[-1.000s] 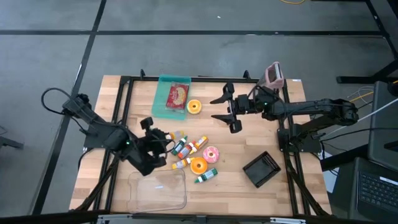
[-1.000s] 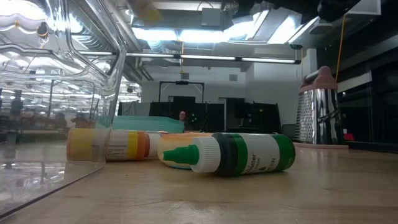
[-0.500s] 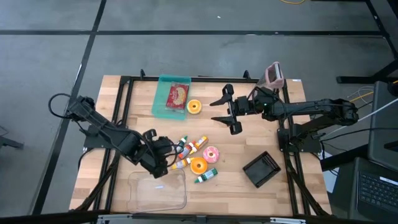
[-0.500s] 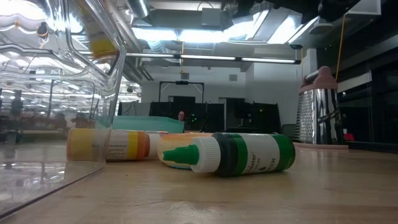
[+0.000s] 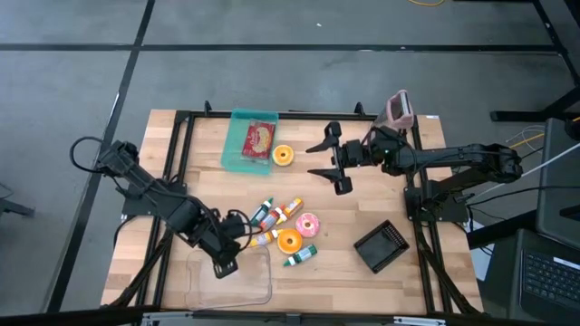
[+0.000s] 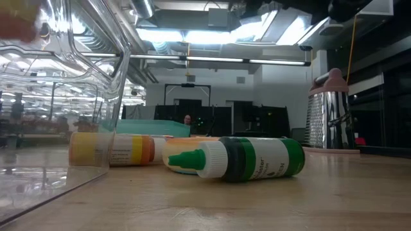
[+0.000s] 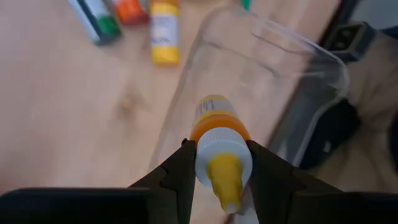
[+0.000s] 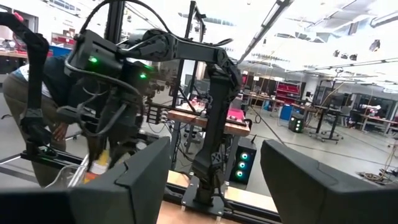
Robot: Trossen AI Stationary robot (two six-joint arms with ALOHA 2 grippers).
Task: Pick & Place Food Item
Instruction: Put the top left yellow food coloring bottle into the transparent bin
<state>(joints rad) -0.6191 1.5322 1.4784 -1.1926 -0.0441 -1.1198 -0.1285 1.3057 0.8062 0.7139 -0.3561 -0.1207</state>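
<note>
My left gripper (image 5: 226, 260) is shut on a small orange bottle (image 7: 219, 121) with a white collar and a yellow nozzle. It hangs over the far end of the clear plastic container (image 5: 230, 277) at the table's near left. Several more little bottles (image 5: 270, 215) lie in a heap on the wood, beside an orange doughnut (image 5: 290, 240) and a pink one (image 5: 308, 224). My right gripper (image 5: 330, 159) stands open and level above the table's far middle, with nothing between its fingers (image 8: 134, 180). My left gripper pinches the bottle between its two fingers at the white collar (image 7: 222, 151), just under the yellow nozzle. The fingers point steeply down from above. The bottle is lifted clear, its nozzle up toward the wrist and its orange body pointing down at the container.
A teal tray (image 5: 237, 145) with a red packet stands at the far side, with another orange doughnut (image 5: 284, 155) next to it. A black ridged block (image 5: 381, 246) lies near right, and a metal grater (image 6: 331, 119) stands far right. A green bottle (image 6: 250, 157) lies foremost in the low view.
My left gripper has carried the orange bottle from above the heap of bottles toward the table's near edge, over the clear container. It has sunk a little, tipped steeply downward and rolled about its wrist. Its hold on the bottle is unchanged.
</note>
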